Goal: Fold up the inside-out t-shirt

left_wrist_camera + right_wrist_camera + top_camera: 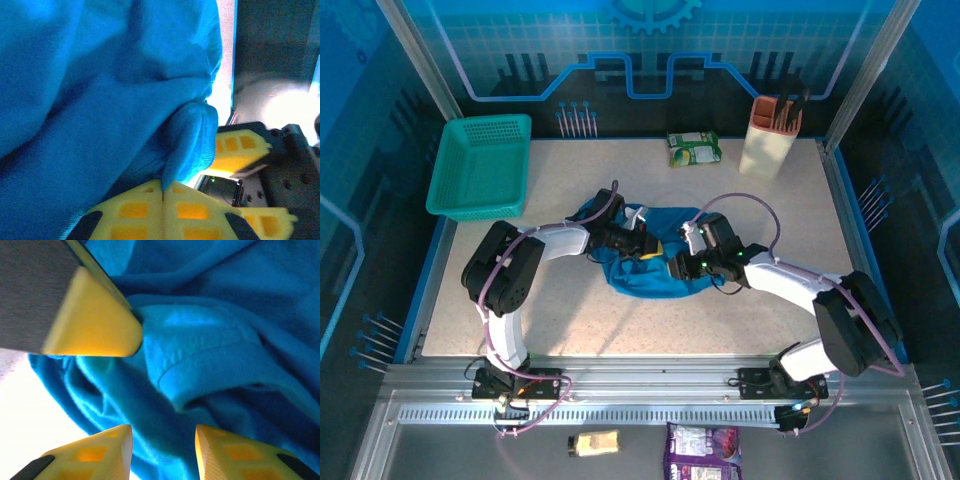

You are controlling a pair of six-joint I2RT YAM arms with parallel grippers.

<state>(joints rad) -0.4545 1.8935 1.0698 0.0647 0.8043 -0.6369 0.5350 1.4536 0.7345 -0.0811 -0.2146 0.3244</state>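
Cloth is bunched in a low heap at the middle of the table (790,215): this is the shirt (650,280), and it is not spread flat. From above, the heap is a little longer from left to right than from near to far. Both arms reach into it from opposite sides, and their tips come very close together over its middle.

The left gripper (642,243) is closed. In its own camera the two yellow fingers meet with no gap, and a narrow fold (192,145) of the shirt runs down into the seam between them, so it grips the cloth.

The right gripper (162,442) stands with its jaws apart and holds nothing. Blue cloth lies under the gap. A hem (210,362), the stitched edge of an opening, lies just ahead of these jaws and slightly to the right, running across the view. One finger (95,320) of the left gripper is just beside that hem, on its left.

The next move probably depends on this: the right arm is free and the hem is directly in front of it. It would need to go forward and a little right to take the hem while the left arm holds its fold.
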